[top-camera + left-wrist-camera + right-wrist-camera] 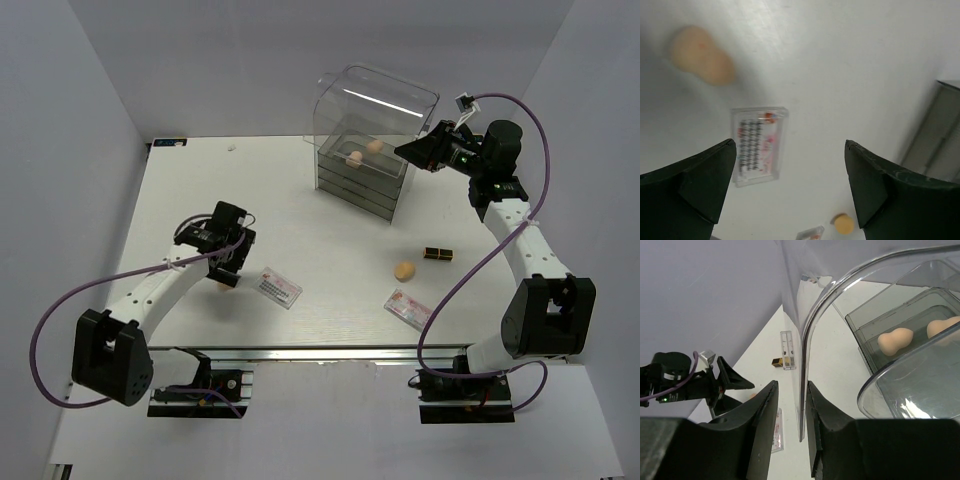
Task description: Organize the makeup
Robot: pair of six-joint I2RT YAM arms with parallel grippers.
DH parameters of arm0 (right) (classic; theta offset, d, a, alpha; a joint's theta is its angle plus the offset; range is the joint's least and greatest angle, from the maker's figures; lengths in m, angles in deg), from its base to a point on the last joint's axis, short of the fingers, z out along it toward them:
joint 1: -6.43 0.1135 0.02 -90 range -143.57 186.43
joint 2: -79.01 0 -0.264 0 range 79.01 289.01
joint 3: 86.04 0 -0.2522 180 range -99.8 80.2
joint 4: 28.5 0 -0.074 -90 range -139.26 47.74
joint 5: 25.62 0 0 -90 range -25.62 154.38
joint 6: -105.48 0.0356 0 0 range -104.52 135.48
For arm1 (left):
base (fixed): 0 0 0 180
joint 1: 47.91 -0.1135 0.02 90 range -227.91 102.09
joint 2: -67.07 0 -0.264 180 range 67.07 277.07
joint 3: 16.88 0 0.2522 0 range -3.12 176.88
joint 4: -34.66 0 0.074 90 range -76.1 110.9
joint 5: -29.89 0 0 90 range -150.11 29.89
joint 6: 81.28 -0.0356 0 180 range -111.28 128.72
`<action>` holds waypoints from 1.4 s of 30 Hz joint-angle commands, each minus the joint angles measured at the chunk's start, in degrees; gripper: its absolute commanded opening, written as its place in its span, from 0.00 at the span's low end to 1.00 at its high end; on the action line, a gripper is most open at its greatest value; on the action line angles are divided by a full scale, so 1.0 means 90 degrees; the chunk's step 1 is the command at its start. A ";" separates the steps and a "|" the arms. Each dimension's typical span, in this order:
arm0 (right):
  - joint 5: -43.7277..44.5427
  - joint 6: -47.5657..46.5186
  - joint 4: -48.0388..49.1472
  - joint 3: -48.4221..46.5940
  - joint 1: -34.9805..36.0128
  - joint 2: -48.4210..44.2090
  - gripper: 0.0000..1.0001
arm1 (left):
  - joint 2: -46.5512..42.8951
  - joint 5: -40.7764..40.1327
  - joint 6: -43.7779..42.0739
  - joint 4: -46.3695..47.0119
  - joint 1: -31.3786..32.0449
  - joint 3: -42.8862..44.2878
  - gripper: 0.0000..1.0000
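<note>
The clear drawer box (362, 170) stands at the back with its lid (385, 90) raised. Two peach sponges (354, 157) (375, 146) lie in its top tray and also show in the right wrist view (895, 340). My right gripper (420, 152) (792, 390) is shut on the lid's edge (802, 365). My left gripper (225, 262) (790, 185) is open and empty, just above a third sponge (222, 284) (702, 55). A white-pink packet (279, 287) (758, 145) lies to its right. A fourth sponge (404, 270), a brown-gold tube (436, 253) and a second packet (408, 308) lie front right.
White walls close in the table on the left, back and right. The box's lower drawers (358, 190) are shut. Purple cables loop from both arms (60, 310) (500, 200) over the table's sides.
</note>
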 commanded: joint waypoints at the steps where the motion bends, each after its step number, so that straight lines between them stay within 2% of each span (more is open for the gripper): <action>1: -0.0163 0.0021 0.0455 -0.0043 -0.0021 -0.0315 0.34 | 0.0153 -0.0334 0.0569 -0.1160 -0.0256 -0.0153 0.98; 4: -0.0163 0.0021 0.0445 -0.0033 -0.0021 -0.0325 0.34 | 0.0261 -0.0080 0.0405 -0.1044 -0.0676 -0.0455 0.95; 6: -0.0163 0.0021 0.0445 -0.0024 -0.0021 -0.0325 0.34 | 0.0271 0.0028 0.0306 -0.0771 -0.0987 -0.0631 0.87; 8: -0.0173 0.0011 0.0445 -0.0024 -0.0021 -0.0325 0.34 | 0.0378 -0.0001 0.0101 -0.0634 -0.1155 -0.0602 0.83; 17: -0.0153 -0.0009 0.0425 -0.0004 -0.0021 -0.0374 0.34 | 0.1140 0.0233 -0.0427 -0.0224 -0.1507 -0.0192 0.83; 20: -0.0153 -0.0009 0.0406 0.0006 -0.0031 -0.0384 0.34 | 0.1208 0.0340 -0.0436 -0.0077 -0.1517 -0.0289 0.79; 25: -0.0143 -0.0009 0.0406 -0.0014 -0.0031 -0.0364 0.34 | 0.1228 0.0448 -0.0417 0.0099 -0.1536 -0.0465 0.61; 28: -0.0143 -0.0018 0.0406 -0.0014 -0.0021 -0.0364 0.34 | 0.1189 0.0467 -0.0349 0.0099 -0.1546 -0.0485 0.45; 29: -0.0143 -0.0009 0.0396 -0.0004 -0.0031 -0.0364 0.34 | 0.1160 0.0448 -0.0329 0.0060 -0.1546 -0.0466 0.36; 31: -0.0143 -0.0009 0.0396 0.0006 -0.0031 -0.0374 0.34 | 0.1053 0.0496 -0.0300 0.0109 -0.1546 -0.0466 0.30; 36: -0.0134 -0.0009 0.0415 0.0015 -0.0031 -0.0374 0.34 | 0.0711 0.0944 -0.0504 0.0576 -0.1546 -0.0407 0.09; 37: -0.0124 -0.0018 0.0406 0.0006 -0.0021 -0.0374 0.34 | 0.0652 0.1043 -0.0601 0.0800 -0.1546 -0.0417 0.08; 38: -0.0124 -0.0009 0.0406 0.0006 -0.0031 -0.0374 0.34 | 0.0545 0.1150 -0.0660 0.0938 -0.1546 -0.0426 0.02; 42: -0.0153 -0.0009 0.0406 0.0006 -0.0031 -0.0374 0.34 | 0.0350 0.1590 -0.0943 0.1456 -0.1488 -0.0436 0.00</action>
